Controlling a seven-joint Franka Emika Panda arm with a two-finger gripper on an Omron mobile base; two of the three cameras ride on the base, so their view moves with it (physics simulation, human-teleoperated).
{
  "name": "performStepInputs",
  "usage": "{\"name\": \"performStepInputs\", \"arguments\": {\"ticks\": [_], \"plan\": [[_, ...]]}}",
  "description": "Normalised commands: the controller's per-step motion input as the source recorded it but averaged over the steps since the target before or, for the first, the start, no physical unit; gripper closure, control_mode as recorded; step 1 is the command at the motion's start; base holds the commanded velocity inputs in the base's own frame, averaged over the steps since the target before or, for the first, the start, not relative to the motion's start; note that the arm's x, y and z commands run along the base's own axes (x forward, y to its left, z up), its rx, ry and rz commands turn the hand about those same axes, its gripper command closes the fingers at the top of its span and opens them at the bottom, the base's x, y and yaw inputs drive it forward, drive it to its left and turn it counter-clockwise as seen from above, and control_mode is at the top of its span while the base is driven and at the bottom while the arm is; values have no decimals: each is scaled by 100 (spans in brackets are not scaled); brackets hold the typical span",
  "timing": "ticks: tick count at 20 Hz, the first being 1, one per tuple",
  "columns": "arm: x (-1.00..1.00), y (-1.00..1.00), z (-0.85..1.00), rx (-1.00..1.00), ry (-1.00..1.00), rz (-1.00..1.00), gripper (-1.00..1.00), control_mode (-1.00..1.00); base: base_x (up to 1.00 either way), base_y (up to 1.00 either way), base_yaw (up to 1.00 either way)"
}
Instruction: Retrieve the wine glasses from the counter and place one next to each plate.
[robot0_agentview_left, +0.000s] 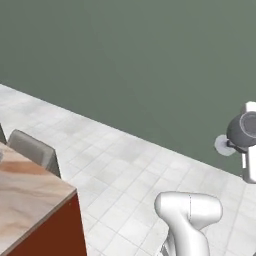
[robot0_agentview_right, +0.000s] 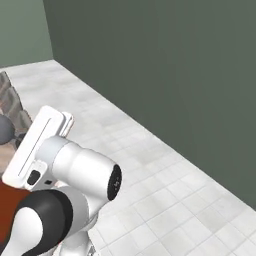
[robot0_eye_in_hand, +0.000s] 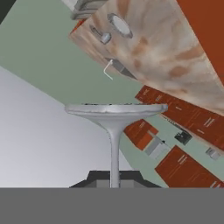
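Observation:
In the hand view, my gripper (robot0_eye_in_hand: 114, 181) is shut on the thin stem of a translucent grey wine glass (robot0_eye_in_hand: 114, 114), whose flat round end spreads wide ahead of the fingers. The same glass (robot0_agentview_left: 242, 131) shows at the right edge of the left base view, held high above the tiled floor with a pale disc on its left. Far beyond it the counter (robot0_eye_in_hand: 175, 57) has a beige marbled top. On that top lie a round plate (robot0_eye_in_hand: 119, 25) and, beside it, a small grey stemmed thing that looks like a second wine glass (robot0_eye_in_hand: 103, 37).
Reddish-brown cabinets (robot0_eye_in_hand: 183, 113) run below the counter. A marbled counter corner (robot0_agentview_left: 27, 197) with a grey chair (robot0_agentview_left: 35, 150) behind it fills the lower left of the left base view. A dark green wall (robot0_agentview_left: 150, 65) stands behind the pale tiled floor (robot0_agentview_left: 125, 170).

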Motion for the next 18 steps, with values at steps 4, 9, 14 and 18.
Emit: {"name": "performStepInputs", "arguments": {"ticks": [4,9,14,18], "plan": [[0,0,0,0,0,0,100,100,100,-100,0],[0,0,0,0,0,0,100,100,100,-69,11],[0,0,0,0,0,0,100,100,100,-61,29],[0,0,0,0,0,0,100,100,100,-53,47]]}}
